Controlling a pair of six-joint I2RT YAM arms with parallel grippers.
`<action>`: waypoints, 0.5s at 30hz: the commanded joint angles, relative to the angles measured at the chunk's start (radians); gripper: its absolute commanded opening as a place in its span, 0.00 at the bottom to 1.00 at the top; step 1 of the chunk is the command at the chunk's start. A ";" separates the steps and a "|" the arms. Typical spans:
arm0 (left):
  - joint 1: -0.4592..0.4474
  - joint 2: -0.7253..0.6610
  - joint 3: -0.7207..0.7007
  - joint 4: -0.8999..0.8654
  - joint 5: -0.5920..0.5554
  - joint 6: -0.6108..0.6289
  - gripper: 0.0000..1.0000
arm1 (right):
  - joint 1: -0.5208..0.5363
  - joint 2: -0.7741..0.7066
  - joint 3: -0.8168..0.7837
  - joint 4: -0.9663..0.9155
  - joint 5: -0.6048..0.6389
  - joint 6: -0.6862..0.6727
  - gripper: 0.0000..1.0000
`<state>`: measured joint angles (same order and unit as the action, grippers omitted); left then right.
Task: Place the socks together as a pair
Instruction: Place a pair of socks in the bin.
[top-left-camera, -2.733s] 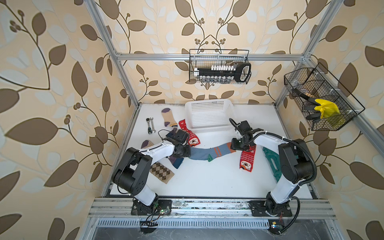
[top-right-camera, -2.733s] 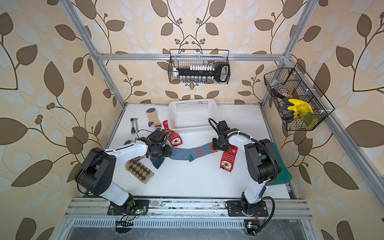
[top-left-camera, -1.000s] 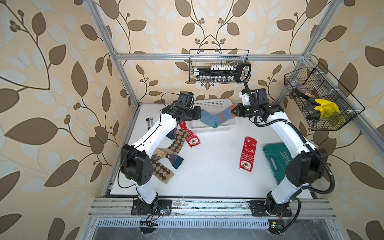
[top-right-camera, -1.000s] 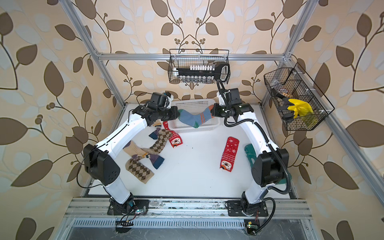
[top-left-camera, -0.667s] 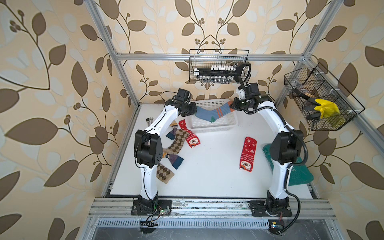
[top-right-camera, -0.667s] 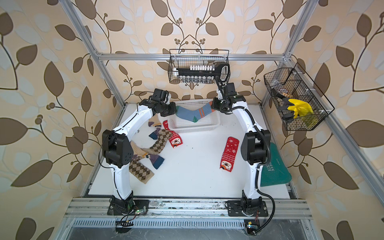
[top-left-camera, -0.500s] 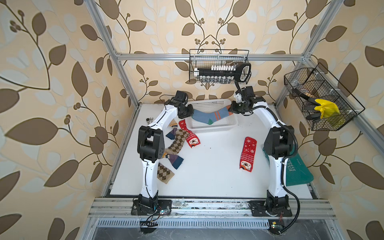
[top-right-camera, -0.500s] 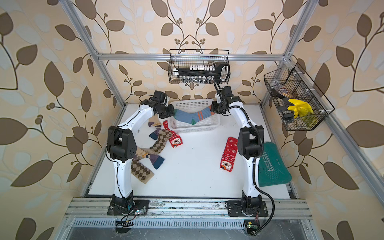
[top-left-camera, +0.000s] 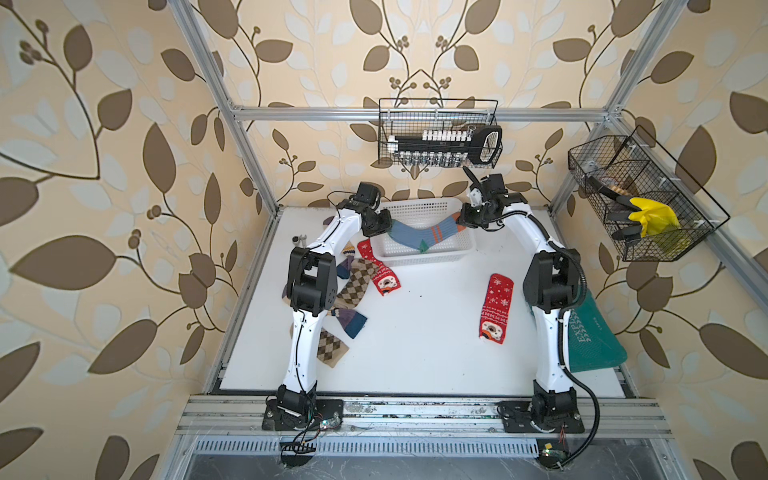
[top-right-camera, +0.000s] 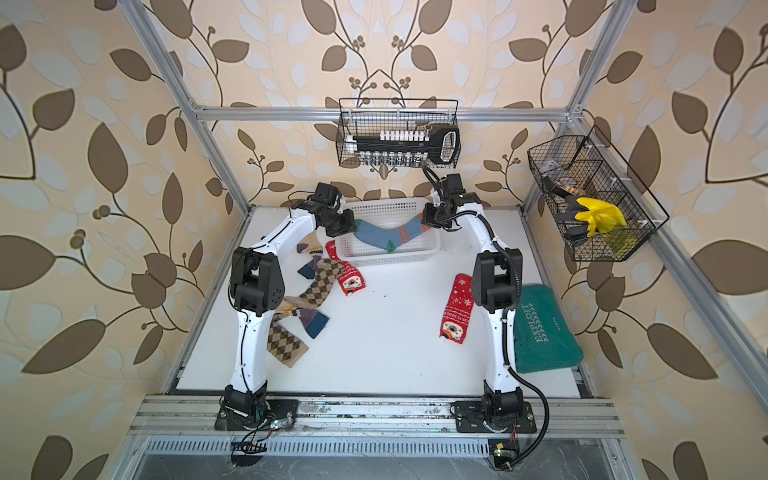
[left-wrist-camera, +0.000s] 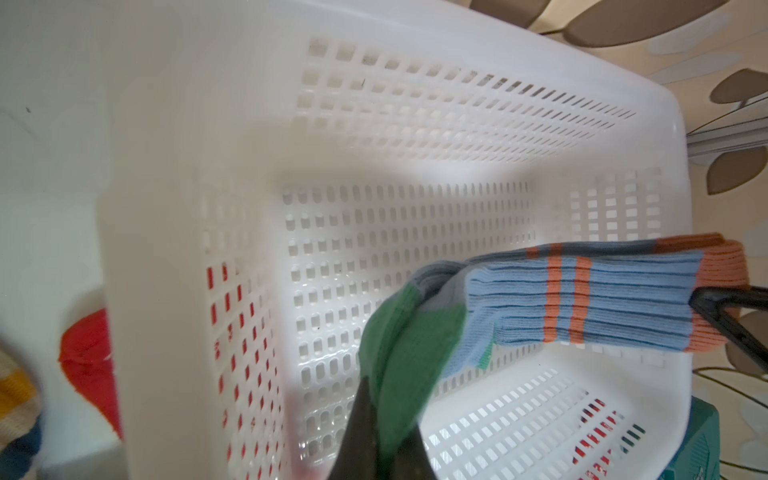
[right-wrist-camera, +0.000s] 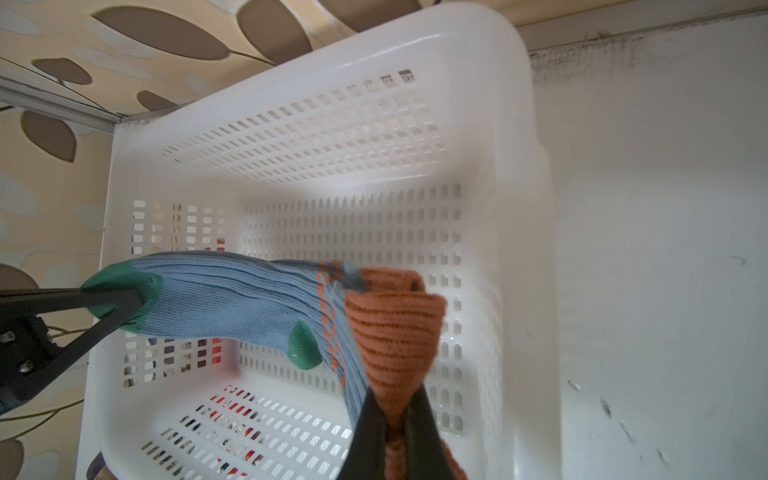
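Observation:
Two blue-grey socks (top-left-camera: 419, 235) (top-right-camera: 386, 235) with green toes and orange stripes hang stacked together, sagging over the white basket (top-left-camera: 424, 257) (top-right-camera: 386, 259). My left gripper (top-left-camera: 388, 226) (left-wrist-camera: 384, 415) is shut on their green toe end. My right gripper (top-left-camera: 461, 219) (right-wrist-camera: 392, 419) is shut on their orange cuffs. On the table lie two red Christmas socks (top-left-camera: 496, 307) (top-left-camera: 380, 272), brown argyle socks (top-left-camera: 355, 282) (top-left-camera: 330, 349) and beige socks with purple toes (top-left-camera: 351, 324) under my left arm.
A dark green plastic case (top-left-camera: 590, 336) lies at the table's right edge beside my right arm. A wire rack (top-left-camera: 438, 139) hangs on the back wall above the basket, another wire basket (top-left-camera: 636, 203) on the right wall. A small metal tool (top-left-camera: 300, 239) lies far left.
Both arms lifted the blue-grey socks from the middle of the table and carried them back over the white basket. In the last second they sank slightly closer to it.

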<state>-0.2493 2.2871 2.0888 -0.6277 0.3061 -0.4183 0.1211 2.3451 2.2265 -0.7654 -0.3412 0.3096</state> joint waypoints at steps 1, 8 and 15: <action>-0.001 -0.013 0.042 0.061 -0.017 0.009 0.00 | -0.006 0.045 0.071 0.021 -0.008 0.000 0.00; -0.001 0.058 0.125 0.023 -0.025 0.006 0.00 | -0.015 0.085 0.112 0.037 -0.022 0.013 0.00; -0.001 0.036 0.080 0.054 -0.048 0.007 0.45 | -0.020 0.074 0.080 0.057 -0.024 0.015 0.25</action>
<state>-0.2493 2.3520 2.1784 -0.6033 0.2798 -0.4164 0.1078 2.4149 2.3020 -0.7372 -0.3489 0.3222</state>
